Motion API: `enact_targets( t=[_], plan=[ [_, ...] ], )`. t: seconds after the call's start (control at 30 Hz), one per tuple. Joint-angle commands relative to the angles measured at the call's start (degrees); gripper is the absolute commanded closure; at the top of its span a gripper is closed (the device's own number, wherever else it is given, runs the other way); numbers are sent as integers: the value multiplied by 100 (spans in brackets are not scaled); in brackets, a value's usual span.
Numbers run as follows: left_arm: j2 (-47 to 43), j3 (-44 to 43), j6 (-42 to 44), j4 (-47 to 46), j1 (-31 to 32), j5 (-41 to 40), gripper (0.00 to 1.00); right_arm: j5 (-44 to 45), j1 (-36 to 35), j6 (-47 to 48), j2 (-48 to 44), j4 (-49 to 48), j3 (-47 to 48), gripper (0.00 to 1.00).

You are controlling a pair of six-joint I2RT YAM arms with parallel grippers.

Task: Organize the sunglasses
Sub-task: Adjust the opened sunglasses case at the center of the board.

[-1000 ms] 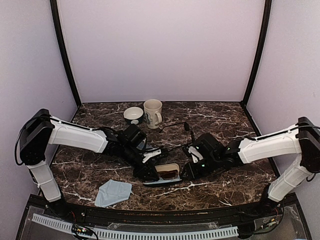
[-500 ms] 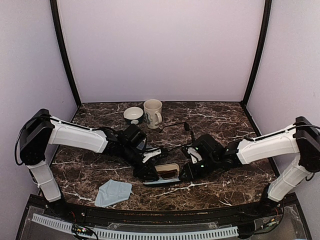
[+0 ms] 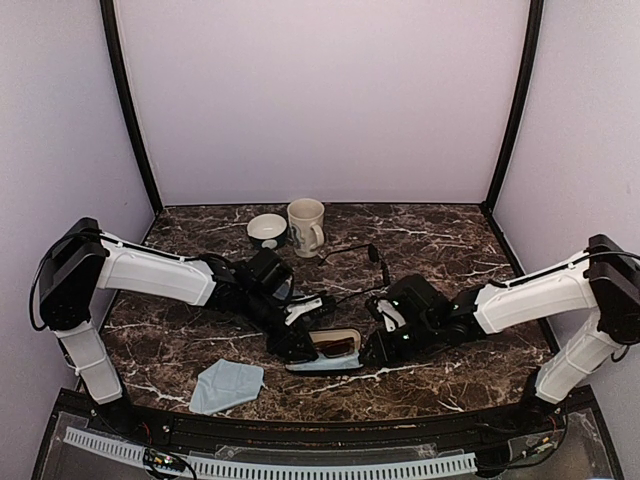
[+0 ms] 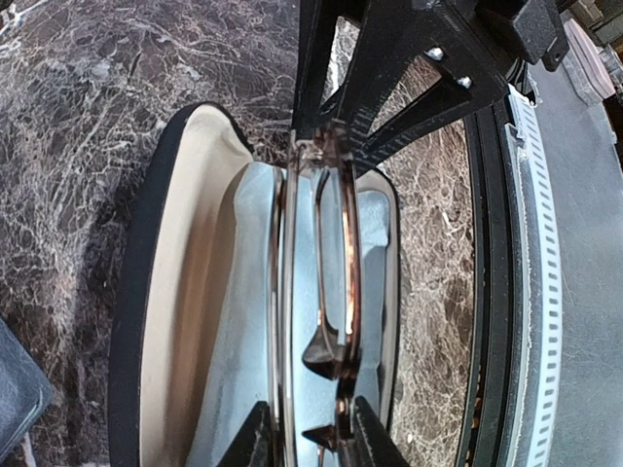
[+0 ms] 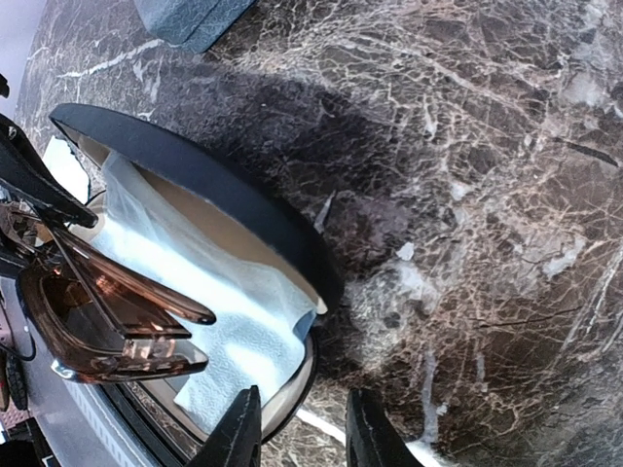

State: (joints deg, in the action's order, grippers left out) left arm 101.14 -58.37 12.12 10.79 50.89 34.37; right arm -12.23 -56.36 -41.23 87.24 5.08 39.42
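Top external view: on the marble counter (image 3: 440,240) I count two pairs of sunglasses, one open case (image 3: 322,366), one mug (image 3: 306,226), one bowl (image 3: 266,230) and one grey-blue cloth (image 3: 227,386). The black wire-framed sunglasses (image 3: 348,250) lie unfolded on the counter behind the two arms, near the mug; their thin frame is hard to follow against the dark marble. The brown sunglasses (image 3: 335,345) are over the open case, between the left end effector (image 3: 297,345) and the right end effector (image 3: 375,348).

In the left wrist view the case is cut off at the bottom edge. It has a black shell, a cream lining and a pale blue tissue (image 4: 234,321) inside.

The left end effector is closed to a narrow gap and grips the folded brown sunglasses by the frame, just above the tissue. In the right wrist view the fingers (image 5: 238,433) of the right end effector stand a little apart at the end of the case, with its rim between them. Whether they press on the rim I cannot tell.
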Motion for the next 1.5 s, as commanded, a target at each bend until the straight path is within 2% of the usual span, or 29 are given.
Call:
enact_targets(
  t=[0.0, 0.77, 1.47],
  plan=[
    [-281, 145, -114, -37, 7, 28, 78, -34, -100, -142, 89, -276, -75, 69],
    [-364, 255, -331, -206, 164, 126, 78, 269, -196, -98, 167, -332, -204, 79],
    [-221, 191, -574, -628, 280, 222, 77, 693, -341, 102, 19, -298, -189, 81]
  ],
)
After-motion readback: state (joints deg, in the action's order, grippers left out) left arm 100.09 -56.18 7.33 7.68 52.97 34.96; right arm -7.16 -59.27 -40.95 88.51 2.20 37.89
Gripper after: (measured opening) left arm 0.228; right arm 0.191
